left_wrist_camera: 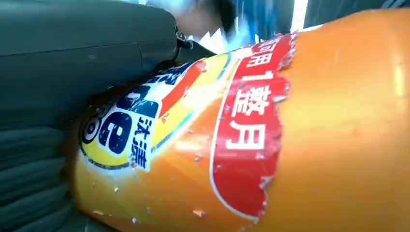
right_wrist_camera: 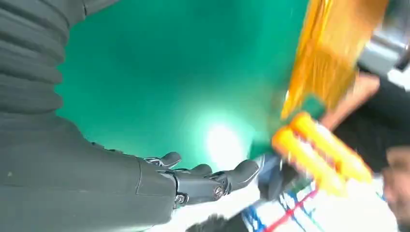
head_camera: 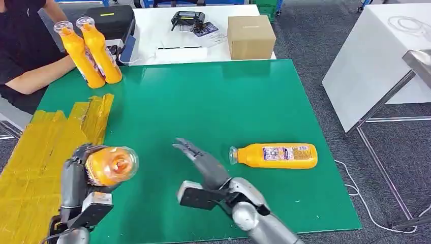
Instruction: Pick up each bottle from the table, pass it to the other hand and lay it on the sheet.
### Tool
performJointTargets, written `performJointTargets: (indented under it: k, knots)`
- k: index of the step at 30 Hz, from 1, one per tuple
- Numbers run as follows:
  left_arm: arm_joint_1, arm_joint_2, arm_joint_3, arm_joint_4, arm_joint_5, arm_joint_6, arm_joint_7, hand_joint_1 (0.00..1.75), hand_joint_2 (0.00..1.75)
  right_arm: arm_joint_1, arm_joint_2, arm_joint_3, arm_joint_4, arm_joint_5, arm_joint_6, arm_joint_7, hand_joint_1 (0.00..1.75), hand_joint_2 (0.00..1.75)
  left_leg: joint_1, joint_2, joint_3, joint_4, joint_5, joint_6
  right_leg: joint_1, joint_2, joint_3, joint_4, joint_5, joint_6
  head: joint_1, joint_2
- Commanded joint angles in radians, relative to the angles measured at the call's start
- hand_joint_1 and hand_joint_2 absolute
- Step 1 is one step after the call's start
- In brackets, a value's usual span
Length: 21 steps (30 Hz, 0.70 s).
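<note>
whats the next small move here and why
Probably: swing the left hand out over the yellow sheet and lay its bottle down. It already grips that bottle above the green mat at the sheet's edge, while the right hand is open and holds nothing, so the pass looks finished.

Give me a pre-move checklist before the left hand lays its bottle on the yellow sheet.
1. Left hand holds the held bottle: ok.
2. Right hand open and off the bottle: ok.
3. Yellow sheet has bare space beside the left hand: ok.
4. Lying bottle away from the sheet, on the green mat: ok.
5. Two upright bottles off the sheet, near a person's arm: ok.
6. Firmness of grip: cannot tell.
</note>
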Motion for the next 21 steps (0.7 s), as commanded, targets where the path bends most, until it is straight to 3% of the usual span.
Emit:
performJointTargets:
  k: [1,6,16,17,18,21]
  knots:
    - [0.0,0.12,0.167,0.202,-0.301,0.195,0.097,1.75,1.75,0.031,-0.245,-0.137,-0.279,-0.035,0.056,-0.02,0.0,1.75,0.0,-0.002,0.003,-0.002,0.0,0.0,0.0,-0.003,0.004,-0.002,-0.001,-0.001,0.0,0.0]
    - [-0.04,0.163,0.203,0.397,-0.456,0.299,0.166,1.75,1.75,-0.038,-0.278,-0.137,-0.27,-0.072,0.09,0.002,0.0,1.75,-0.001,0.0,0.002,-0.002,0.001,0.0,-0.001,0.0,0.001,0.0,0.0,0.0,0.0,0.0]
    - [-0.071,0.236,0.203,0.6,-0.513,0.215,0.188,1.75,1.75,-0.058,-0.396,-0.15,-0.292,-0.092,0.129,0.031,0.0,1.75,-0.001,0.0,0.004,-0.001,0.0,0.001,0.0,-0.001,0.004,-0.001,0.0,-0.001,0.0,0.0]
    - [-0.072,0.241,0.199,0.606,-0.516,0.199,0.183,1.29,1.75,-0.059,-0.406,-0.149,-0.295,-0.086,0.137,0.036,0.0,1.75,0.0,0.0,0.002,-0.001,0.0,0.001,0.0,-0.002,0.002,-0.001,0.0,0.0,0.0,0.0]
    - [-0.072,0.236,0.204,0.604,-0.502,0.18,0.181,0.0,1.75,-0.06,-0.419,-0.147,-0.296,-0.081,0.148,0.048,0.0,1.75,0.0,-0.001,0.003,0.0,0.0,0.001,0.001,-0.003,0.005,-0.001,-0.001,-0.001,0.0,0.0]
    - [-0.068,0.243,0.195,0.597,-0.497,0.161,0.171,0.0,1.75,-0.056,-0.449,-0.156,-0.291,-0.098,0.168,0.057,0.0,1.75,-0.001,-0.001,0.001,-0.001,0.0,0.001,0.0,-0.002,0.002,0.0,0.0,0.0,0.0,0.0]
